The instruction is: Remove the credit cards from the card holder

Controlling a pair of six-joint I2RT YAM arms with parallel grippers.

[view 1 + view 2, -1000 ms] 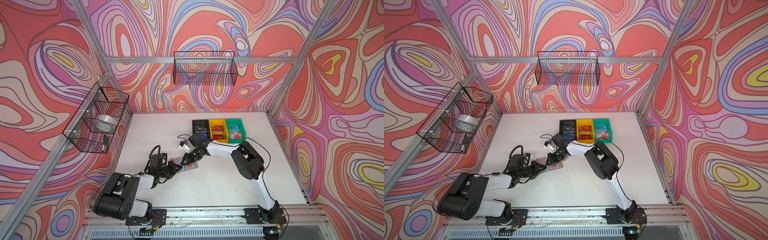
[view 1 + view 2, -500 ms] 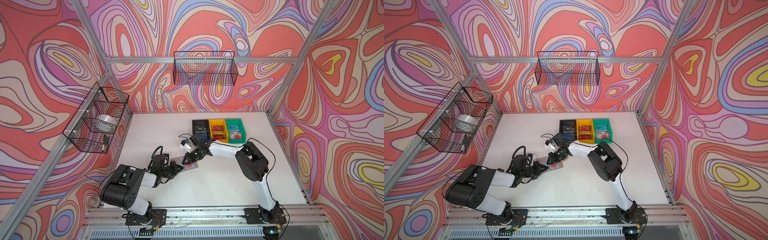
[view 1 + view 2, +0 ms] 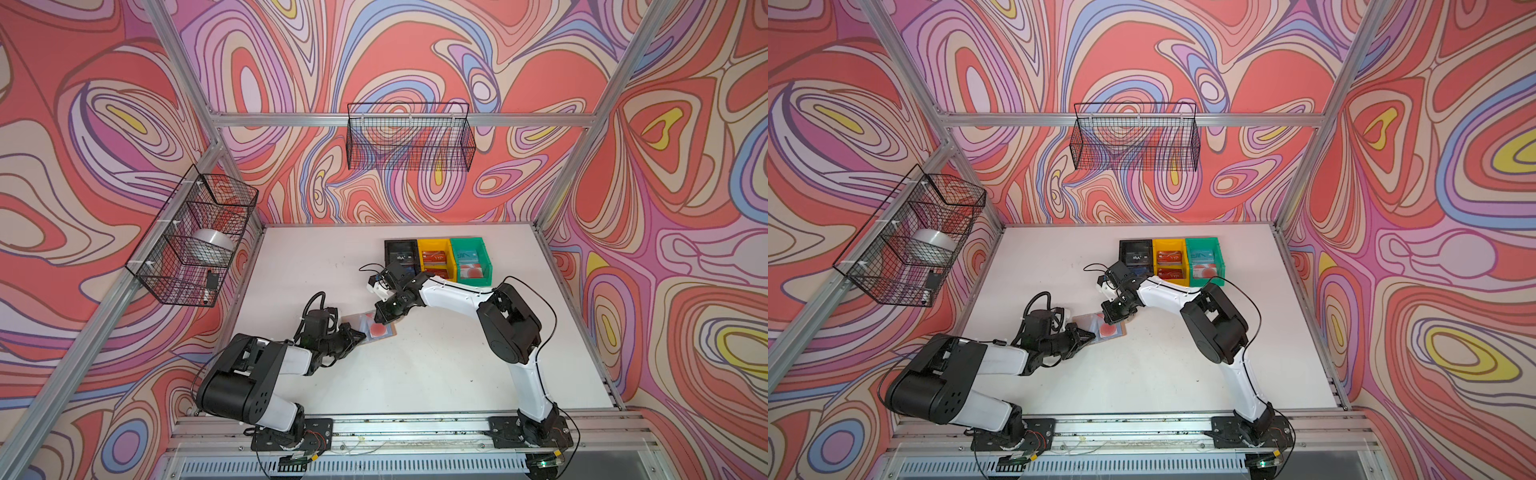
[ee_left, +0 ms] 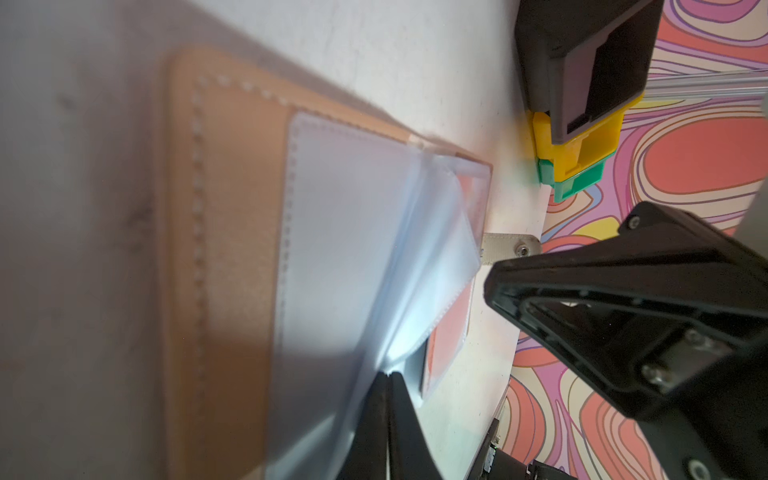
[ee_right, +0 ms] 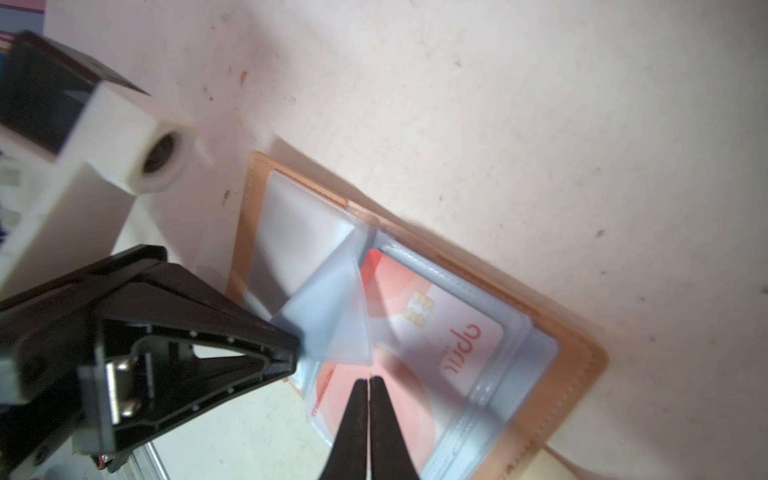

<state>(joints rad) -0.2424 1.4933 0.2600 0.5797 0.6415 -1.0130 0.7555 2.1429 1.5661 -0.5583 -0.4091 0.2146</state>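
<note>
Now the tan, stitched, leather-look card holder (image 5: 573, 374) lies open flat on the white table (image 3: 436, 365), the left gripper (image 4: 387, 376) pinching a limp, clear bluish plastic sleeve (image 5: 332, 324) up off it, while the right gripper (image 5: 369, 380), tips pressed together, sits over the glossy pale red-circled credit card (image 5: 449, 332) in its pocket.

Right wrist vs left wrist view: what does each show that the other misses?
Right wrist only: the red-circle card's chip and print. Left wrist only: the strap tab's snap and the bins. Both: the open card holder, with the left gripper pinching a lifted clear sleeve, and red from the card underneath.
</note>
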